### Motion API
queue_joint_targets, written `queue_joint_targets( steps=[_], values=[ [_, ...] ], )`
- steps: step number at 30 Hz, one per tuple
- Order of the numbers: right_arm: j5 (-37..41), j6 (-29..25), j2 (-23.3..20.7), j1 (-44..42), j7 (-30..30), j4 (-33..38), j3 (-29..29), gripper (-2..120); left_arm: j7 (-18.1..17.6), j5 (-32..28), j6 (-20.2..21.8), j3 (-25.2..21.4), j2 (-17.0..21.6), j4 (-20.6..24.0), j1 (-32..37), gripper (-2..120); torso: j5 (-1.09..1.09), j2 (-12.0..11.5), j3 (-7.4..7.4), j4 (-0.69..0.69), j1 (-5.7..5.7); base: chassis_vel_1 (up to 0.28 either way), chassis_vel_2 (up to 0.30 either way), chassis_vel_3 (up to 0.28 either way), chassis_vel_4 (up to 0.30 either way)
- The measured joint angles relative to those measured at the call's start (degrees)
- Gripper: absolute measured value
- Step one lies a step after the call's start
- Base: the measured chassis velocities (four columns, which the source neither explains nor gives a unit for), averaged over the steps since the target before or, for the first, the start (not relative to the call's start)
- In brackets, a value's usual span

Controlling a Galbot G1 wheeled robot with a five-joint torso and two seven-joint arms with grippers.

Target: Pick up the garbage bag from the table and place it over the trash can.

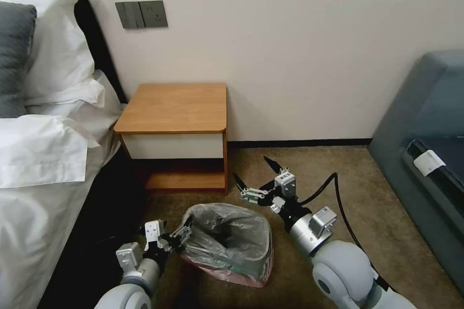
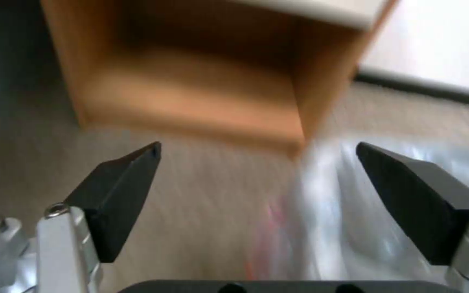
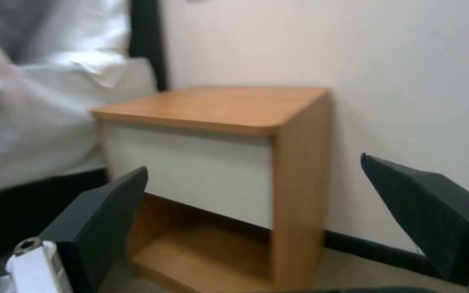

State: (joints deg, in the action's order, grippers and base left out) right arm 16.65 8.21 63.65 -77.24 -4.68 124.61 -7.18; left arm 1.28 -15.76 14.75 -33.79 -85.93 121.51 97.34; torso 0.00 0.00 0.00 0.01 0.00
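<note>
Draped over the small pinkish-red plastic trash can (image 1: 227,270) on the carpet: crinkled translucent grey garbage bag (image 1: 227,236), hanging low on the outside. At its left edge, left gripper (image 1: 186,231), fingers spread with nothing between them in the left wrist view, bag plastic (image 2: 354,211) just beside one fingertip. Beyond the can, right gripper (image 1: 252,174) raised and gaping, holding nothing. Farther back against the wall, small orange-brown wooden table (image 1: 176,106); white drawer front and lower shelf seen clearest from the right wrist (image 3: 213,171).
</note>
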Motion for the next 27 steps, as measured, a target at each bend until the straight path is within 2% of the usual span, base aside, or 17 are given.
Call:
queue_joint_targets(
  steps=[1,2,3,4,6,8,9,12,13,16,19,27],
  values=[
    [-1.6,1.1,0.6,-0.8,-2.7,-0.1,-0.1,100,0.5,2.6,-6.4,-0.9,-0.1,-1.2,-0.4,93,0.01,0.0,0.00,-0.01,0.00,0.000,0.000,0.000,0.000],
    [-1.6,1.1,0.6,-0.8,-2.7,-0.1,-0.1,100,0.5,2.6,-6.4,-0.9,-0.1,-1.2,-0.4,93,0.01,0.0,0.00,-0.01,0.00,0.000,0.000,0.000,0.000],
    [-3.7,2.1,1.3,-2.1,-5.1,-0.1,-0.4,100,1.0,5.5,-11.1,-2.0,-0.2,-2.3,-0.9,93,0.00,0.0,0.00,0.00,0.00,0.000,0.000,0.000,0.000],
    [-5.4,2.2,1.9,-3.5,-6.4,-0.3,-0.8,100,1.3,6.6,-13.6,-2.6,-0.1,-2.7,-1.3,94,-0.01,0.0,0.00,-0.01,0.00,0.000,0.000,0.000,0.000],
    [-6.7,1.4,2.6,-5.0,-7.4,-1.0,-1.2,100,1.4,6.9,-15.2,-3.0,0.1,-2.8,-1.7,94,-0.01,0.0,0.00,-0.01,0.00,0.000,0.000,0.000,0.000],
    [-9.6,-3.7,5.1,-8.3,-9.6,-4.0,-2.0,100,1.9,7.4,-18.7,-3.6,0.7,-3.9,-2.7,94,0.00,0.0,0.00,-0.02,0.00,0.000,0.000,0.000,0.000],
    [-9.6,-3.7,5.1,-8.3,-9.6,-4.0,-2.0,100,1.9,7.4,-18.7,-3.6,0.7,-3.9,-2.7,94,0.00,0.0,0.00,-0.02,0.00,0.000,0.000,0.000,0.000],
    [-12.3,-10.5,8.4,-10.7,-10.3,-7.7,-2.8,100,3.2,7.3,-21.0,-3.8,1.3,-5.3,-3.6,94,0.00,0.0,0.00,-0.02,0.00,0.000,0.000,0.000,0.000],
    [-12.3,-10.5,8.4,-10.7,-10.3,-7.7,-2.8,100,3.2,7.3,-21.0,-3.8,1.3,-5.3,-3.6,94,0.00,0.0,0.00,-0.02,0.00,0.000,0.000,0.000,0.000],
    [-15.5,-15.5,11.9,-11.0,-10.6,-11.3,-4.3,100,4.2,7.0,-22.5,-3.8,1.7,-6.5,-3.8,94,0.00,0.0,0.00,-0.01,0.00,0.000,0.000,0.000,0.000],
    [-17.7,-17.1,13.4,-10.9,-10.6,-12.8,-5.3,100,4.6,6.5,-23.3,-3.8,1.6,-7.5,-3.9,95,0.00,0.0,0.00,-0.01,0.00,0.000,0.000,0.000,0.000],
    [-17.9,-17.2,13.5,-10.7,-10.6,-12.9,-5.5,100,4.7,6.3,-23.3,-3.8,1.6,-7.5,-4.0,94,0.00,0.0,0.00,-0.01,0.01,0.000,0.000,0.000,0.000]
  ],
)
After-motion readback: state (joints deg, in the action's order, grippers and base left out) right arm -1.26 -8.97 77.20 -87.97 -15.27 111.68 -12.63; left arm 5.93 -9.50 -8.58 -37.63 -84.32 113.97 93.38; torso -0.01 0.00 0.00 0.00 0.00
